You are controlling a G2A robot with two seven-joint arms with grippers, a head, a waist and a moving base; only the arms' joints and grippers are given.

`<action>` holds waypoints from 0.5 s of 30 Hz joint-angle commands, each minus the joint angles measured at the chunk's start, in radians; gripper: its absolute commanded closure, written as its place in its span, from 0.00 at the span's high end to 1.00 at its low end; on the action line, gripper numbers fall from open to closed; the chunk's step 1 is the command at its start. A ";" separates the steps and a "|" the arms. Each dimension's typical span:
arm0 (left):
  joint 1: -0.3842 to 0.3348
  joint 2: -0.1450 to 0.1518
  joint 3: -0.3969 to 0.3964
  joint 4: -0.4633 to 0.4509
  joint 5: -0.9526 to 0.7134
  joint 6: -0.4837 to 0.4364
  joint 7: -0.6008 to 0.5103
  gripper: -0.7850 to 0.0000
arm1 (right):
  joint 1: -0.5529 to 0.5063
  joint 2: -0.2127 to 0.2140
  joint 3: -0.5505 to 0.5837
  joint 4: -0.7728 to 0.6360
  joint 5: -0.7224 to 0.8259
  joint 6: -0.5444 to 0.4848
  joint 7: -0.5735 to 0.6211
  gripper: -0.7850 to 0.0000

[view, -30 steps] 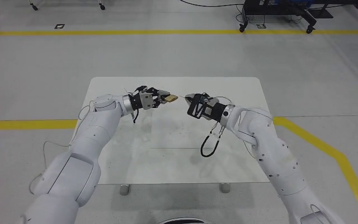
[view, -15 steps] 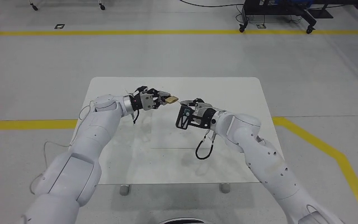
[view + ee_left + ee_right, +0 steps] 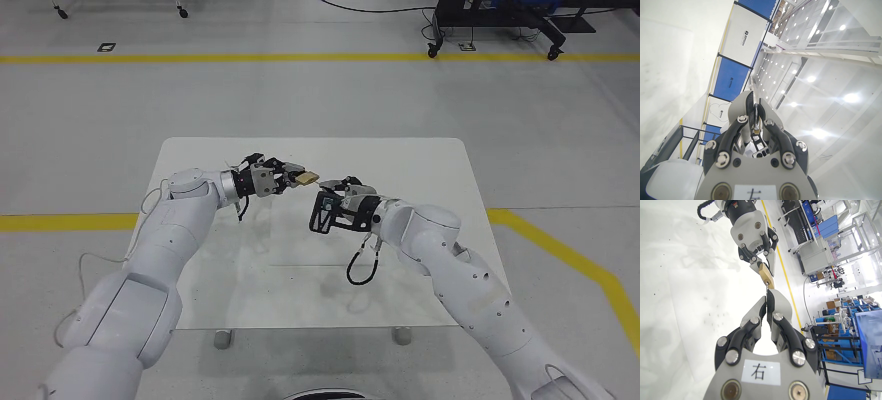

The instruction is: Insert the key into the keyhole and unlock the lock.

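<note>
- A white surface [image 3: 420,160] stood on a pale workshop floor [image 3: 320,90] marked with yellow lines [image 3: 200,57].
- The left end effector [image 3: 292,176] was clenched on a brass padlock [image 3: 766,275] and held it in the air over the middle of the surface, somewhat toward the far edge.
- In the left wrist view, the metal shackle [image 3: 756,115] sat pinched between the fingers.
- The right end effector [image 3: 768,298] was clamped on a key [image 3: 767,287], of which a thin sliver of blade showed past the fingertips.
- The padlock lay straight ahead of the right end effector. Its long axis ran almost in line with the key's blade, and the keyhole [image 3: 767,282] faced the key.
- The key pointed at the keyhole with its tip at or just beside the opening. I could not tell whether it had entered.
- The right arm carried the key, so the coming move looked to be its job: a short push along that shared axis, then a twist.
- Any small tilt between blade and keyhole would likely jam the tip against the brass face.
- The padlock was gripped only at its shackle end, so it might swivel under the push.
</note>
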 commanded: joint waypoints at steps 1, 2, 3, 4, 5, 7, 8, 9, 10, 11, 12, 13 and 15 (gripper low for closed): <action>-0.001 0.000 -0.002 0.000 0.005 0.000 -0.002 0.00 | 0.001 -0.001 -0.003 -0.001 -0.005 0.007 0.007 0.00; -0.001 0.000 -0.002 0.001 0.007 0.000 -0.003 0.00 | 0.002 -0.002 -0.005 -0.003 -0.004 0.007 0.008 0.00; -0.001 -0.001 -0.003 0.001 0.009 0.001 -0.004 0.00 | 0.003 -0.002 -0.006 -0.005 -0.005 0.006 0.010 0.00; -0.001 -0.001 -0.004 0.001 0.011 0.001 -0.005 0.00 | 0.004 -0.002 -0.007 -0.007 -0.007 0.006 0.011 0.00; -0.001 -0.001 -0.005 0.001 0.013 0.002 -0.005 0.00 | 0.004 -0.003 -0.008 -0.008 -0.011 0.008 0.015 0.00; -0.002 -0.002 -0.007 0.002 0.016 0.004 -0.006 0.00 | 0.005 -0.004 -0.011 -0.010 -0.015 0.009 0.020 0.00; -0.002 -0.002 -0.007 0.002 0.019 0.003 -0.005 0.00 | 0.007 -0.004 -0.013 -0.009 -0.018 0.009 0.026 0.00; -0.002 -0.002 -0.009 0.002 0.019 0.003 -0.006 0.00 | 0.009 -0.005 -0.016 -0.008 -0.022 0.009 0.033 0.00; -0.002 -0.002 -0.010 0.002 0.020 0.003 -0.007 0.00 | 0.011 -0.006 -0.020 -0.007 -0.023 0.008 0.037 0.00; -0.002 -0.003 -0.011 0.003 0.021 0.003 -0.008 0.00 | 0.014 -0.007 -0.023 -0.005 -0.025 0.006 0.042 0.00; -0.002 -0.003 -0.012 0.003 0.021 0.003 -0.009 0.00 | 0.017 -0.008 -0.027 -0.003 -0.025 0.002 0.045 0.00; -0.002 -0.003 -0.013 0.003 0.023 0.003 -0.009 0.00 | 0.019 -0.009 -0.030 -0.001 -0.023 -0.002 0.046 0.00; -0.002 -0.004 -0.015 0.004 0.026 0.003 -0.010 0.00 | 0.023 -0.010 -0.036 -0.001 -0.025 -0.008 0.048 0.00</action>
